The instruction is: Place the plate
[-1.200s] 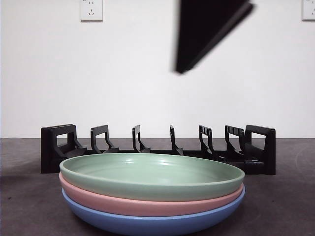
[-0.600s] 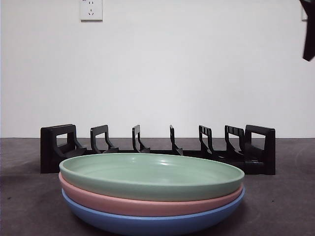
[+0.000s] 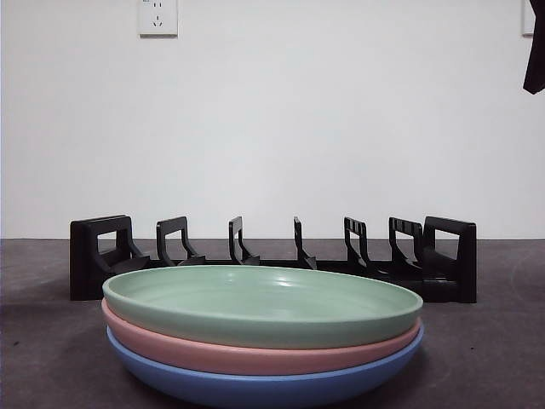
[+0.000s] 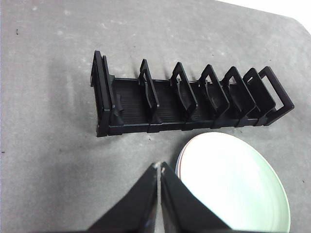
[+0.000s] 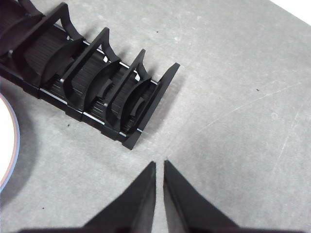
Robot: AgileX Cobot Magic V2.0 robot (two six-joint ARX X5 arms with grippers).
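Note:
Three plates are stacked near the table's front: a green plate (image 3: 264, 298) on top, a pink plate (image 3: 255, 354) under it and a blue plate (image 3: 255, 388) at the bottom. A black slotted rack (image 3: 272, 256) stands empty behind them. My left gripper (image 4: 159, 167) is shut and empty, high above the table beside the green plate (image 4: 233, 184) and in front of the rack (image 4: 184, 97). My right gripper (image 5: 159, 165) is shut and empty, high above bare table near the rack's end (image 5: 126, 102). The stack's edge (image 5: 6, 145) shows in the right wrist view.
A black arm tip (image 3: 535, 51) hangs at the top right corner of the front view. The grey table (image 3: 477, 358) runs to a white wall with a socket (image 3: 157, 17).
The dark arm that hung at the top middle of the front view has swung right and up. Only its tip shows at the top right corner. The plates and the rack have not moved.

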